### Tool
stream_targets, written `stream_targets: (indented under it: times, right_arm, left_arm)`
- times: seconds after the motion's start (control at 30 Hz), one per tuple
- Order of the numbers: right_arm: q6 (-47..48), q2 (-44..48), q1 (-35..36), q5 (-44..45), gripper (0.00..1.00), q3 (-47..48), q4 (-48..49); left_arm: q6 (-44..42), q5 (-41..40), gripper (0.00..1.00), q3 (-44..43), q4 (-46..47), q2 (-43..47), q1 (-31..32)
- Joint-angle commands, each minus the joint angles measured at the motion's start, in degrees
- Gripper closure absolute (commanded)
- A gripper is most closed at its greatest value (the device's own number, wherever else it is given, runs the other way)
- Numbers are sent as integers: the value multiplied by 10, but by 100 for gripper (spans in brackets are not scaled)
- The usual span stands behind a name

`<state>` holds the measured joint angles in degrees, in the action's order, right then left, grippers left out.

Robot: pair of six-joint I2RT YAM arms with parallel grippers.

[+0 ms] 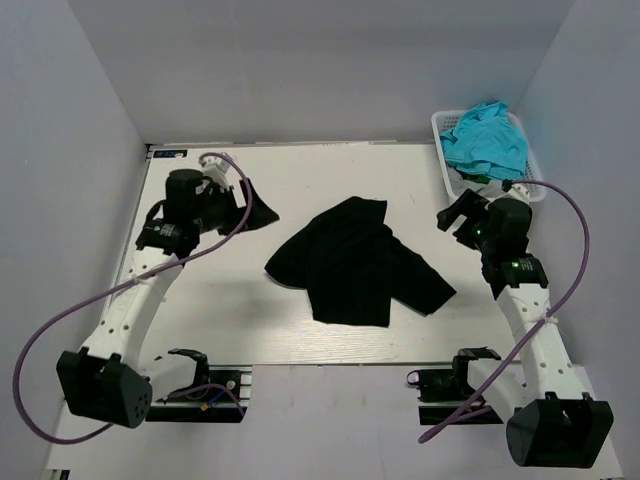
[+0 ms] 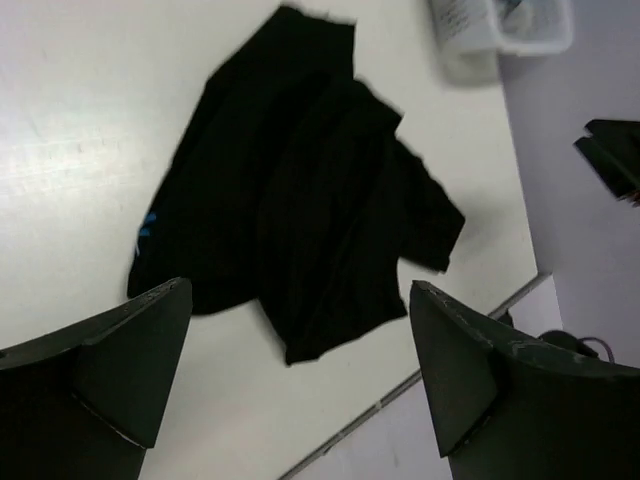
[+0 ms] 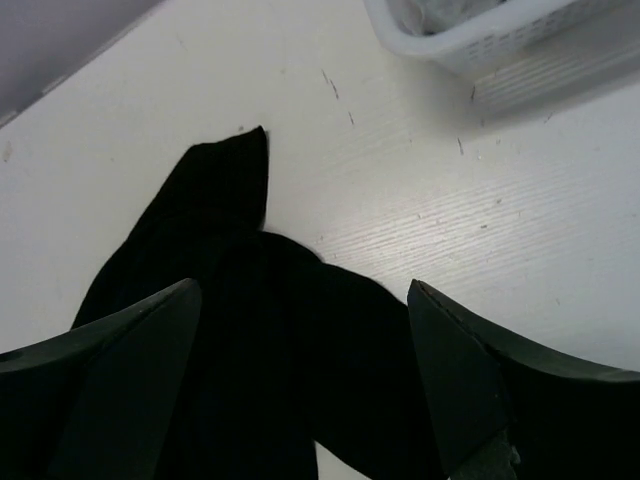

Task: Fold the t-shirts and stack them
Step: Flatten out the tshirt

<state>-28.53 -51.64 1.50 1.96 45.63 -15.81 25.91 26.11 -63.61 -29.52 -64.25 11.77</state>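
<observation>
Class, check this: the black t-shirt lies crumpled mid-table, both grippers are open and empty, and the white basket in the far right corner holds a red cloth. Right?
Not quite. The cloth in the white basket is turquoise, not red; the top external view shows it. The rest stands: the black t-shirt lies crumpled mid-table, and the left gripper and right gripper are open and empty.

There is a big white table [image 1: 320,175] here, with grey walls [image 1: 320,70] standing on three sides of it. In the far right corner sits a white plastic basket [image 1: 439,135] with lots of little holes in its sides. It is right by the wall. A bright blue cloth [image 1: 487,140] is bunched up inside it and pokes out over the top. On the table near the basket I can see a few small dark marks [image 3: 330,85] — thin and short
</observation>
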Motion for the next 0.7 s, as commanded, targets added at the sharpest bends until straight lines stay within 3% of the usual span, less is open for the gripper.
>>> stream_targets:
  times: [0.0,0.23,0.43,0.53,0.67]
  right_arm:
    - [-2,-19,-3,-13,10,20,-40]
    - [-2,-85,-3,25,10,17,-112]
    - [-9,-83,-2,55,10,-2,-156]
    - [-24,-64,-3,38,10,-22,-168]
    - [-23,-42,-2,3,10,-55,-166]
  left_arm:
    - [-1,44,0,42,-44,-11,10]
    - [10,100,0,90,-6,-75,93]
    - [41,-8,0,106,-16,-141,207]
    - [47,-93,10,94,-38,-157,232]
    - [53,-124,16,58,-38,-200,251]
